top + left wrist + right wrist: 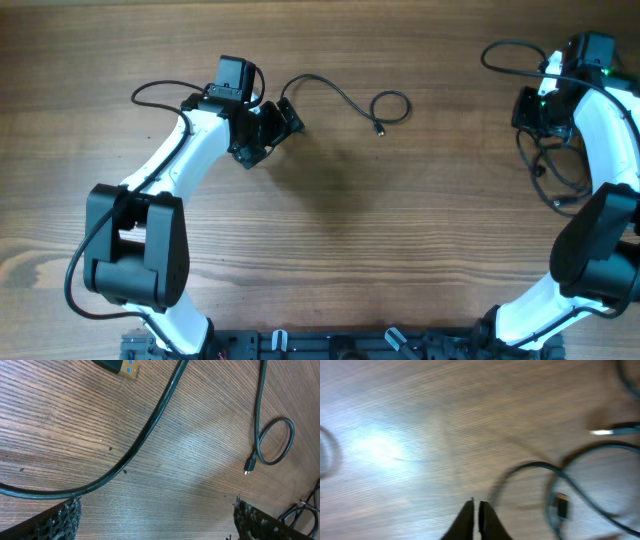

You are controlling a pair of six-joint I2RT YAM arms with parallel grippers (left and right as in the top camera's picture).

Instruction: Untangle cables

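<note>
Left pincer point(270, 133) stands wide open above the table point(330, 230), gripping nothing. From beside its jaws one cable point(345, 95) runs off to its right and ends in a loop point(390, 105) with a small plug point(379, 131) just under it. A USB plug point(123, 366) ahead of this pincer is cut off by the wrist view's top edge. Right pincer point(475, 506) is closed and empty. Beside its tips lies the bundle point(540, 170), partly hidden under the arm point(605, 130) from overhead and blurred in the wrist view.
</note>
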